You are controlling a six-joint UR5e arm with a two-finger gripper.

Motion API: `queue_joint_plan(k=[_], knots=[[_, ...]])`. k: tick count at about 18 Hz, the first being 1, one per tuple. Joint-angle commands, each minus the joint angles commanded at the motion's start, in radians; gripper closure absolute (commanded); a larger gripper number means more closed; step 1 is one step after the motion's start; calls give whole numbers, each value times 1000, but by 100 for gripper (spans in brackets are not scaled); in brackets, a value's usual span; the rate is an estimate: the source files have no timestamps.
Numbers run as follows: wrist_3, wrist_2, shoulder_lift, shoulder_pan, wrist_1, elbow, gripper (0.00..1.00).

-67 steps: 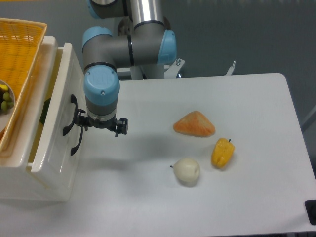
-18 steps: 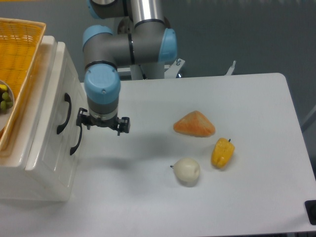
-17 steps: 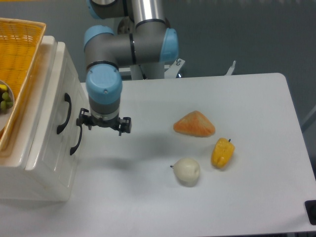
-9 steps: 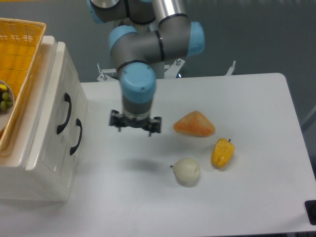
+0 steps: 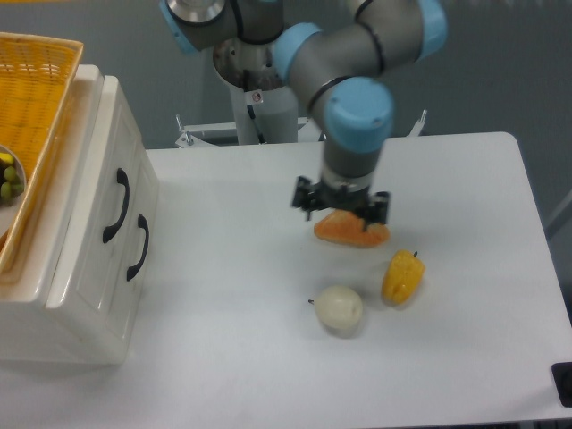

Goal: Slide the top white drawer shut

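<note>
The top white drawer (image 5: 94,219) sits pushed in, its front flush with the cabinet face, and its black curved handle (image 5: 114,206) lies just left of the lower drawer's handle (image 5: 139,248). My gripper (image 5: 341,204) hangs far to the right over the middle of the table, above the orange wedge-shaped object (image 5: 353,230). Its fingers are spread and it is open, holding nothing.
A yellow wicker basket (image 5: 31,107) rests on top of the cabinet at the far left. A yellow pepper (image 5: 402,276) and a pale round fruit (image 5: 338,309) lie on the white table (image 5: 232,313) right of centre.
The top drawer went from pulled out to flush with the cabinet. My gripper then left the drawer front and swung right across the table to above the orange object.
</note>
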Motion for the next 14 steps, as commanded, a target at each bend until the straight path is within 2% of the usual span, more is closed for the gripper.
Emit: queue_joint_plan(k=[5,11,14], knots=[[75,8,9,112,-3,3,0],[429,100,22,198,6,17,0],[473,94,22,226,14,25,0]])
